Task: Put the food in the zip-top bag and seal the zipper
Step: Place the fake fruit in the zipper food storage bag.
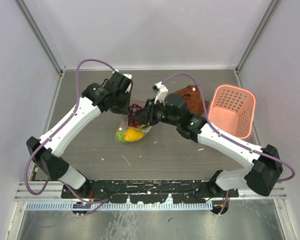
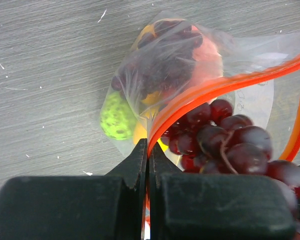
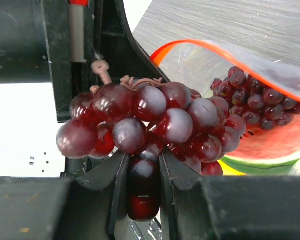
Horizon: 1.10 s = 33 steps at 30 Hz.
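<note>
The clear zip-top bag (image 1: 133, 129) lies mid-table with its mouth held open. Inside are a bumpy lime-green ball (image 2: 117, 118), a yellow-orange fruit (image 1: 134, 134), a dark grape bunch (image 3: 255, 100) and a red-pink slice (image 3: 276, 144). My left gripper (image 2: 148, 148) is shut on the orange-red zipper (image 2: 210, 89) at the bag's rim and holds it up. My right gripper (image 3: 143, 161) is shut on a second dark purple grape bunch (image 3: 140, 122) and holds it at the bag's mouth, beside the left gripper. In the top view this bunch (image 1: 136, 108) sits between both grippers.
A brown cloth (image 1: 192, 98) lies behind the right arm. A pink lattice basket (image 1: 233, 110) stands at the right side. The grey table (image 1: 90, 165) is walled at the back and sides.
</note>
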{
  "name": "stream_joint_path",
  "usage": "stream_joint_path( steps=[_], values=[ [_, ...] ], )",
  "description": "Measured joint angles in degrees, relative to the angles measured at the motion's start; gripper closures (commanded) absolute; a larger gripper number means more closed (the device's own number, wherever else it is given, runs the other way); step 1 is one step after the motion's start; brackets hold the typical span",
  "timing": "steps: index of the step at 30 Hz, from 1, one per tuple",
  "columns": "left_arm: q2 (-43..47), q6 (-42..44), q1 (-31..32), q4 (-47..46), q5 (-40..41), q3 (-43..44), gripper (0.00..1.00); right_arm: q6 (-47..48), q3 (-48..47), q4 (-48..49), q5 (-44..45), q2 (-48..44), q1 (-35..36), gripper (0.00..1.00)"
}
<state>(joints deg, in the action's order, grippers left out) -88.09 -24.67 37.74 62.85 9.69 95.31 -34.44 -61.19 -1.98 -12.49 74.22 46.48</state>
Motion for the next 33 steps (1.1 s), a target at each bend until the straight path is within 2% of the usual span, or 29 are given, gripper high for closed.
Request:
stream_joint_path(
  steps=[8,17,19,24,33],
  values=[
    [0.04,0.0,0.0,0.0,-0.09,-0.02,1.0,-3.28,1.42,3.19,2.21,4.02,1.38,0.97],
    [0.31,-0.04,0.0,-0.04,-0.13,-0.24,1.0,-5.79,-0.48,-0.9,7.43,7.58,1.38,0.54],
    [0.39,-0.02,0.0,-0.07,-0.13,-0.31,1.0,-5.99,-1.6,-3.39,8.79,7.8,1.42,0.4],
    [0.83,-0.02,-0.02,-0.09,-0.11,-0.35,1.0,-4.83,-6.1,-9.94,11.21,7.8,1.4,0.22],
    [1.03,-0.04,-0.33,-0.09,-0.35,-0.52,1.0,0.31,-13.57,-19.87,15.34,5.99,1.4,0.2]
  ],
)
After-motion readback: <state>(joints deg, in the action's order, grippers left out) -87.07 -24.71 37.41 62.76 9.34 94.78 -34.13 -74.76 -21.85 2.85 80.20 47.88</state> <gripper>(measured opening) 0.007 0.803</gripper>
